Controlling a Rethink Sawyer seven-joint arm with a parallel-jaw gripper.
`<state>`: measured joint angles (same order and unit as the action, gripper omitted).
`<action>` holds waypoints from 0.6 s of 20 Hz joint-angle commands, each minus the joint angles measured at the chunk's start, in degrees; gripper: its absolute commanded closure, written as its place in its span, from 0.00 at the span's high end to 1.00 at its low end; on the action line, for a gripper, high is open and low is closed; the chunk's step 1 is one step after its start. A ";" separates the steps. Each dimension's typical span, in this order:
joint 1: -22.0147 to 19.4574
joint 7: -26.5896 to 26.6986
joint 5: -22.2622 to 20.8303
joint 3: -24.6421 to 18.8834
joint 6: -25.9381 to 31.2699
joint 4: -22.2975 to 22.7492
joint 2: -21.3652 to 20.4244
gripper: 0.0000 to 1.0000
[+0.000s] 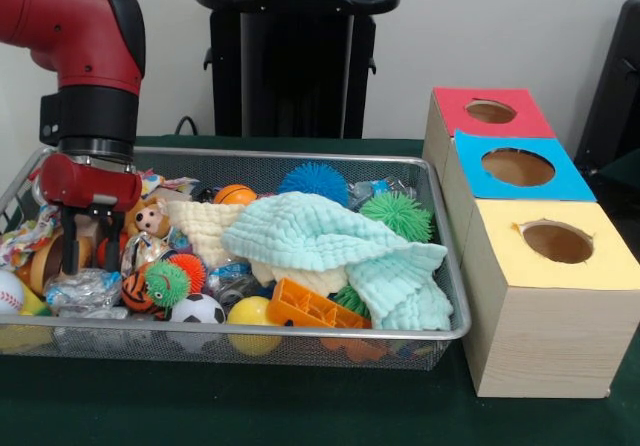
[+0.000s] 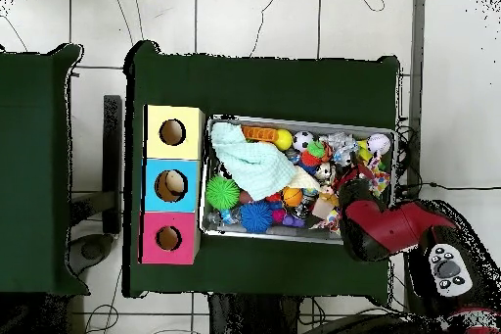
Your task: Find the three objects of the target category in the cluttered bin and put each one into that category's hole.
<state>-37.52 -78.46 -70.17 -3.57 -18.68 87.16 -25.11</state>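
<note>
Front view: wire bin [image 1: 440, 331] sitting on the green bench [image 1: 300, 406], packed full. Contents showing: mint cloth [image 1: 330, 246] lying across the middle, cream cloth [image 1: 205, 226] beside it, blue spiky ball [image 1: 312, 181], green spiky ball [image 1: 398, 214], basketball [image 1: 235, 194], soccer ball [image 1: 197, 310], yellow ball [image 1: 250, 313], baseball [image 1: 8, 292], orange plastic piece [image 1: 305, 308], small toy monkey [image 1: 150, 218].

Three boxes standing to the side of the bin: red hole [image 1: 490, 112], blue hole [image 1: 518, 167], yellow hole [image 1: 557, 242]. Front view is showing nothing in them; overhead hints at something pale inside the blue hole [image 2: 170, 185], not identifiable. Target category cannot be told. Judgement: sorting is looking early, most or all of it remaining.

Arm: red and black, reaching down at a slant over the bin's end farthest from the boxes. Gripper [image 1: 82, 256] is dipping among the toys beside the monkey; jaws are standing parted, holding nothing as far as can be seen.
</note>
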 commanded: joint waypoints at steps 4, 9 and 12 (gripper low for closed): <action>1.85 -4.86 0.41 -3.86 -4.48 -7.24 4.01 1.00; 2.10 -4.83 0.40 -3.50 -5.03 -7.44 4.17 1.00; 2.10 -5.04 0.11 -3.49 -5.35 -7.49 4.21 0.00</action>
<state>-36.68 -78.46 -70.27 -2.30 -19.61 86.78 -24.57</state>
